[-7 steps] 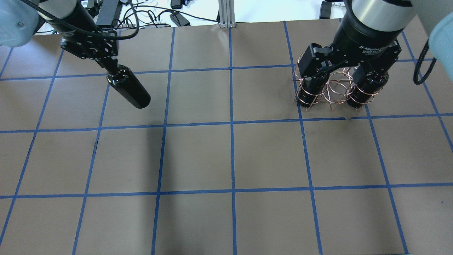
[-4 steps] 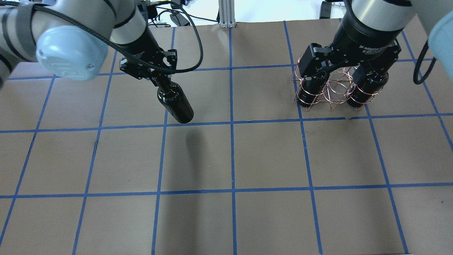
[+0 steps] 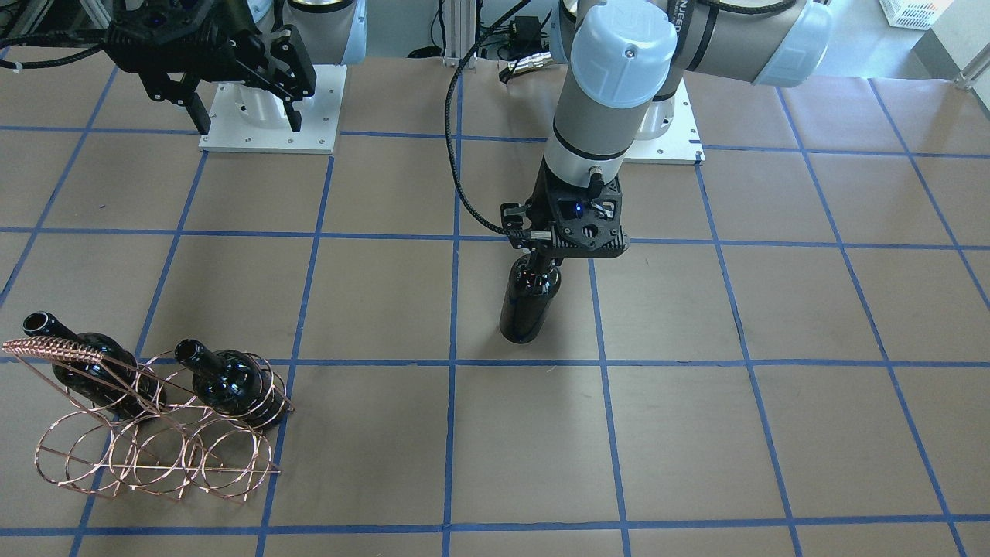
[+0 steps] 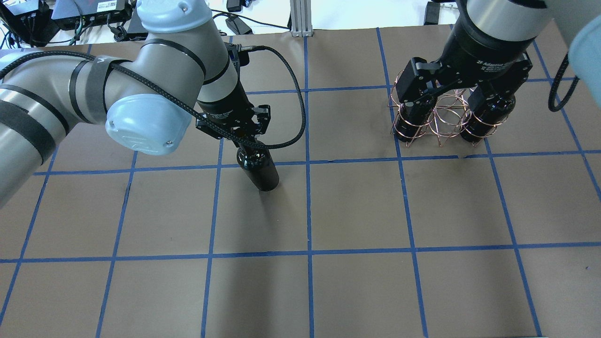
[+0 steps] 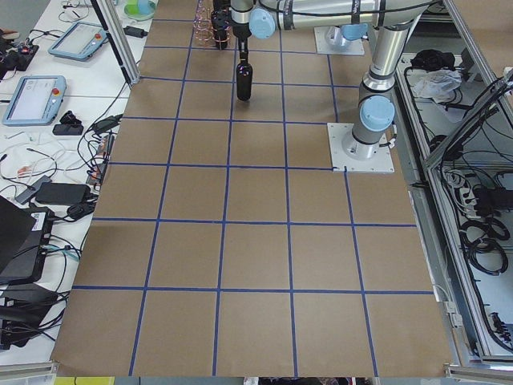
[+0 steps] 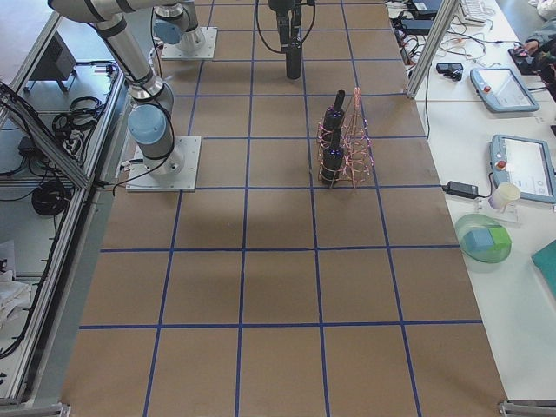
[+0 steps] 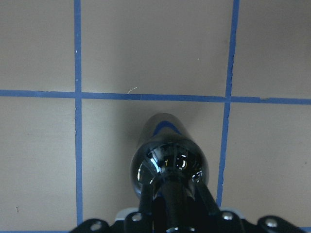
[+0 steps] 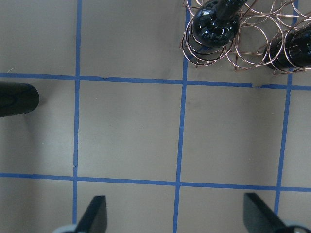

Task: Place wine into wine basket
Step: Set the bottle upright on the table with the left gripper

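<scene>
While the left pincer (image 4: 249, 141) pinches the long neck of the wine (image 4: 261, 172), the glossy dark bottle hangs upright, base down, over the middle of the table (image 4: 357, 211), about midway between the robot's edge and the operators' edge. Its base sits near one of the blue tape lines (image 4: 308, 206) that divide the brown surface into squares; whether the glass touches the table cannot be told. In the left wrist view the pincer is pressed to both sides of the neck, just above the rounded shoulder.

The wine basket (image 3: 155, 452), a copper wire rack of joined rings with a slanted coiled handle (image 3: 54, 348), stands close to the operators' edge, toward the robot's right, well apart from the held wine. Two look-alike bottles (image 3: 93, 367) (image 3: 232, 381) stand in its end rings, necks up, with a ring between them.

The right pincer (image 8: 177, 213) is spread wide and grips nothing; it hangs above the table on the robot's side of the wine basket.
</scene>
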You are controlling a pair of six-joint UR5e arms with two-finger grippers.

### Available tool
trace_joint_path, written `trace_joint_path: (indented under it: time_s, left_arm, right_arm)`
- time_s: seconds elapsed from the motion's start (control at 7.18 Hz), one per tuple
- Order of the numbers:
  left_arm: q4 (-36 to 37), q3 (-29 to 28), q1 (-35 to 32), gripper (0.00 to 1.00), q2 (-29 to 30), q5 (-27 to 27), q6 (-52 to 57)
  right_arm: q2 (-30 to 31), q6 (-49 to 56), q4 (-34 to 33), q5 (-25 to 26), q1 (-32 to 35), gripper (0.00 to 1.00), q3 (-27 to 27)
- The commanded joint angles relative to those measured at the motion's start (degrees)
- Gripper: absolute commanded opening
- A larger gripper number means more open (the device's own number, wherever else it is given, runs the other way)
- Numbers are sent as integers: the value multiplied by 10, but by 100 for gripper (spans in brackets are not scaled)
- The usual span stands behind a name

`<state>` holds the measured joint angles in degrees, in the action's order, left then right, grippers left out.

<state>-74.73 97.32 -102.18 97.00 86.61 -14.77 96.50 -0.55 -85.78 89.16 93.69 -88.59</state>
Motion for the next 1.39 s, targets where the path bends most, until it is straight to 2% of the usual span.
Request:
trace_joint_path:
  time_s: [0.0, 0.7, 1.25]
  left_arm:
    - [-7, 14, -1, 0, -5, 0, 3]
    - [-40, 23, -2, 0, -17, 0, 3]
    - [-39, 23, -1, 0, -5, -1, 7]
  right_arm:
    - [0, 0, 0, 0, 0, 100, 0]
    - [0, -1, 0, 1, 0, 100, 0]
    - [0, 0, 0, 1, 0, 100, 0]
